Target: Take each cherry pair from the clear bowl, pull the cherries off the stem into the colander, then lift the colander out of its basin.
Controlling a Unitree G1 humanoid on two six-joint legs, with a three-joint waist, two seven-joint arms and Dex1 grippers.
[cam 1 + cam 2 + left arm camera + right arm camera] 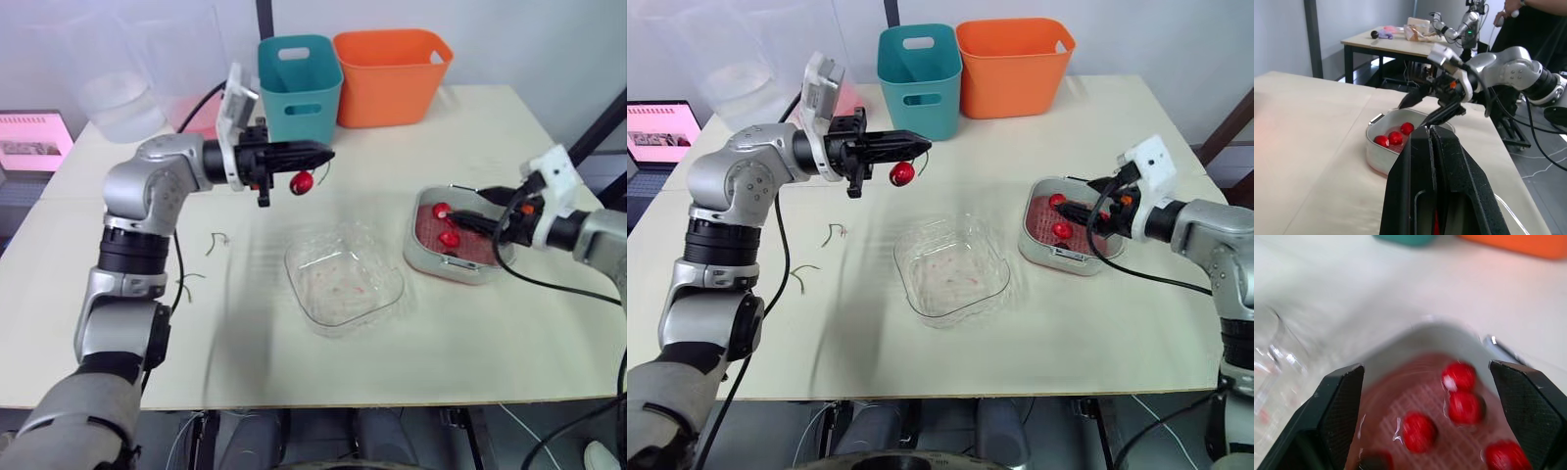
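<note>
**Behind the clear bowl (pixel 290 262), one more cherry (pixel 302 182) to pull**

Up behind the bowl, on its left side, the left claw (pixel 324 154) is pinched tight on a thin stem (pixel 325 173). The red cherry hangs under it. To the right of the bowl sits the colander (pixel 482 251) in its basin (pixel 409 247), with a few picked cherries (pixel 450 238) inside. The right claw (pixel 465 217) hovers just over them with its fingers spread wide, holding nothing. The bowl looks empty, so this may be the last cherry.

To do this step well, hold the hanging cherry still behind the bowl and bring the right claw over to it from the colander. Squeeze the cherry softly so it does not squash. Pull the stem straight away and take the cherry back to drop in the colander. Bare stems (pixel 217 241) lie on the table (pixel 294 377) left of the bowl.
</note>
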